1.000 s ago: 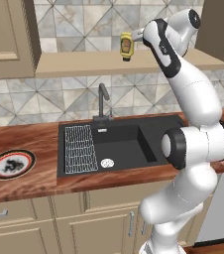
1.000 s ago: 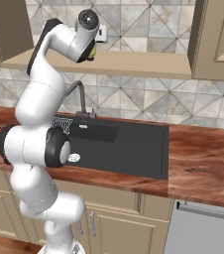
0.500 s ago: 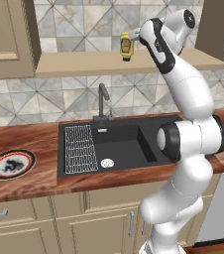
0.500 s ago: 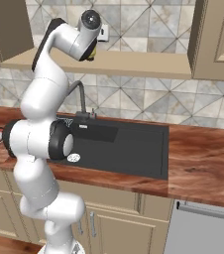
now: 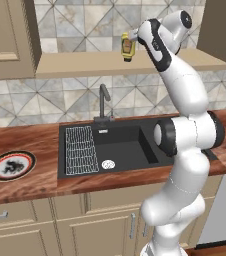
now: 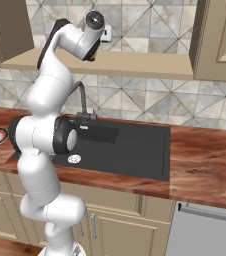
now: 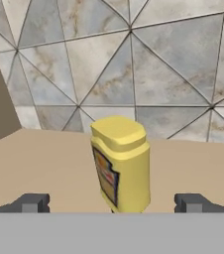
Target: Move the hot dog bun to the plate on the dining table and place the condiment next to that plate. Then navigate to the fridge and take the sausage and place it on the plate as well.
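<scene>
Up on the shelf (image 5: 85, 64), the yellow bottle (image 7: 121, 163) stands upside down. The hand (image 7: 112, 203) has come closer, and its fingers (image 7: 30, 202) are spread wide on either side, not touching. It looks almost ready to squeeze the bottle.

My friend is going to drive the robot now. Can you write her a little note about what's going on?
End effector: open, up at the shelf, fingertips on either side of the yellow condiment bottle, not closed on it.
Condiment bottle: standing upside down on the shelf above the sink.
A plate sits on the counter left of the sink.
Done: nothing visibly delivered.
Left: grab the bottle, move bun and condiment to the dining table plate, then fetch the sausage.
</scene>
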You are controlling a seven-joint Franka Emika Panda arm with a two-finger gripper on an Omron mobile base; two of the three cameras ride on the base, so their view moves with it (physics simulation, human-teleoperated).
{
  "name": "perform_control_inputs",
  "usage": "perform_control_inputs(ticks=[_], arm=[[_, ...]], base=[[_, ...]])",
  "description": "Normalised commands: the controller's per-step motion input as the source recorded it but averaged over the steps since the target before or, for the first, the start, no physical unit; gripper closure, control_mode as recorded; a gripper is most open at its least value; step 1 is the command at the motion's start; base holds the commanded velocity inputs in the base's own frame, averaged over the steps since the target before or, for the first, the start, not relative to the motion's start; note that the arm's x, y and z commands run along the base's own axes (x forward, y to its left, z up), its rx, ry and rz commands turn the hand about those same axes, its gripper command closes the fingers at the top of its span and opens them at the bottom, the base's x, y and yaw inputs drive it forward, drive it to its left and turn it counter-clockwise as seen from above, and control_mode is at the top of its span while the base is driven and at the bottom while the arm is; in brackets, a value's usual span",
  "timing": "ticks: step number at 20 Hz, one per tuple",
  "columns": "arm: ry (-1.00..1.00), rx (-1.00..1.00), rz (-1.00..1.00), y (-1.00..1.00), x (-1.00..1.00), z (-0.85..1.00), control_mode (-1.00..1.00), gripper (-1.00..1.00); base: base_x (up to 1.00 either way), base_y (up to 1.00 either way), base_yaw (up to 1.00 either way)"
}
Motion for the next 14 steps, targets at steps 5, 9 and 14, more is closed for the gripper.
perform_control_inputs(ticks=[5,9,14], arm=[[0.01,0.0,0.0,0.0,0.24,-0.06,-1.0,-1.0],[0.0,0.0,0.0,0.0,0.29,-0.04,-1.0,-1.0],[0.0,0.0,0.0,0.0,0.31,0.0,-1.0,-1.0]], base=[[0.0,0.0,0.0],[0.0,0.0,0.0],[0.0,0.0,0.0]])
